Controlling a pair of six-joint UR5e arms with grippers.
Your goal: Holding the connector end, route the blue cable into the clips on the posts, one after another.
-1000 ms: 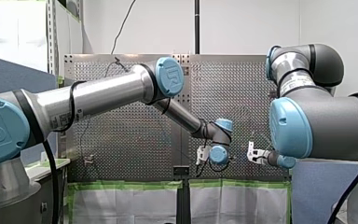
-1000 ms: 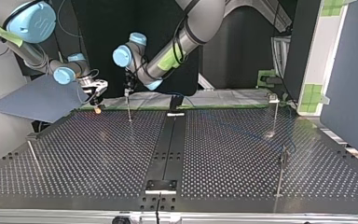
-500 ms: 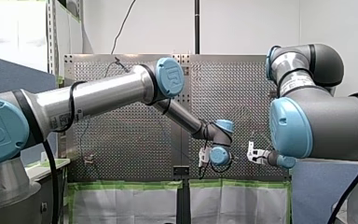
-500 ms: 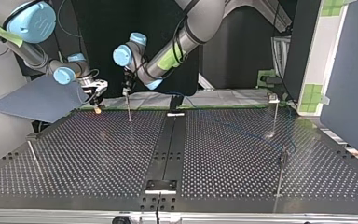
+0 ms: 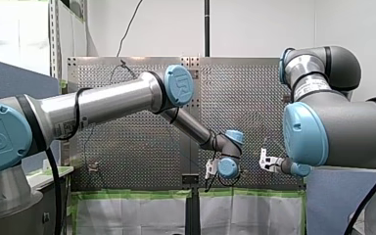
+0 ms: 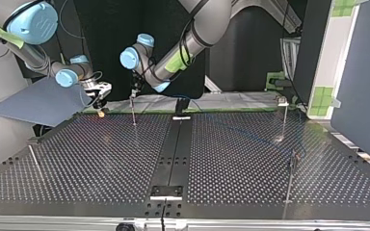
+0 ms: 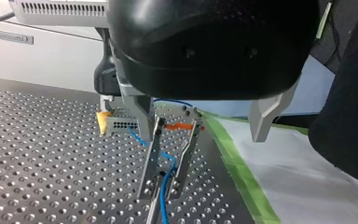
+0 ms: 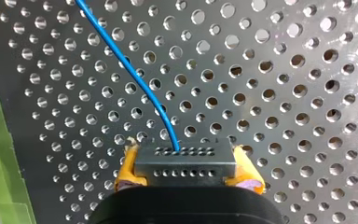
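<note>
In the right wrist view my right gripper is shut on the grey connector block, a yellow pad on each side. The blue cable runs out of the block over the perforated plate. In the left wrist view my left gripper stands open, its metal fingers spread wide above a post with a clip; the blue cable passes through that clip. Beyond it shows the connector in the other gripper. In the top view my left gripper hangs over the post, my right gripper beside it.
More posts stand at the top view's right, near right and near left. A black rail runs down the table's middle. Green tape lines the plate's edge. A blue-grey board leans behind my right gripper.
My left arm has shifted slightly: in the front view its gripper sank and moved left a little, staying over the same post. My right gripper has kept still with the connector.
</note>
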